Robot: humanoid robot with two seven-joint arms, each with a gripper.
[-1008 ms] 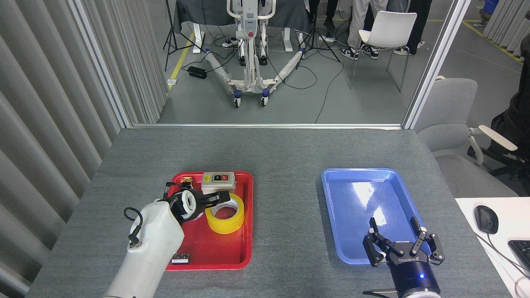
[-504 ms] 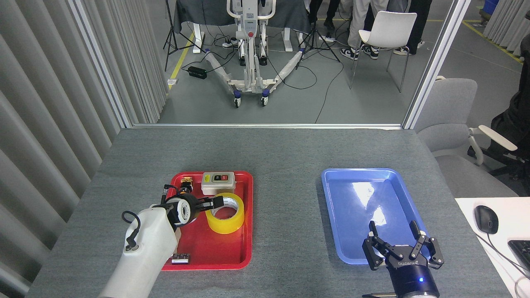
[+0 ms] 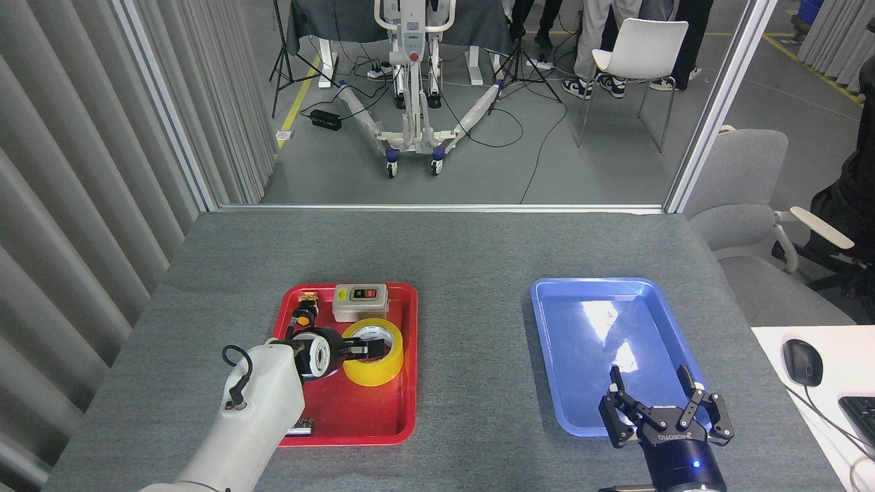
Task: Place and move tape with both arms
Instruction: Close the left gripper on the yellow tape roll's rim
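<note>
The tape (image 3: 380,365), a yellow roll with a white core, lies flat in the red tray (image 3: 409,383), left of the table's middle. My left arm comes in from the lower left, and my left gripper (image 3: 362,348) is down at the roll's left side. Its dark fingers (image 3: 368,346) reach across the near wall into the core hole. Whether they are pressing the roll does not show. At the lower right, my right gripper (image 3: 663,398) stands open and empty, with its fingers spread over the near end of the blue tray (image 3: 601,321).
In the red tray, a grey switch box (image 3: 360,301) sits just behind the tape. A small orange part (image 3: 307,298) lies at the back left and a small dark piece (image 3: 299,429) at the front. A white desk with a mouse (image 3: 802,361) adjoins the table's right edge.
My left gripper has come down and moved right, from above and left of the roll to the roll itself, with fingers now in the core. My right gripper drew slightly back toward me.
</note>
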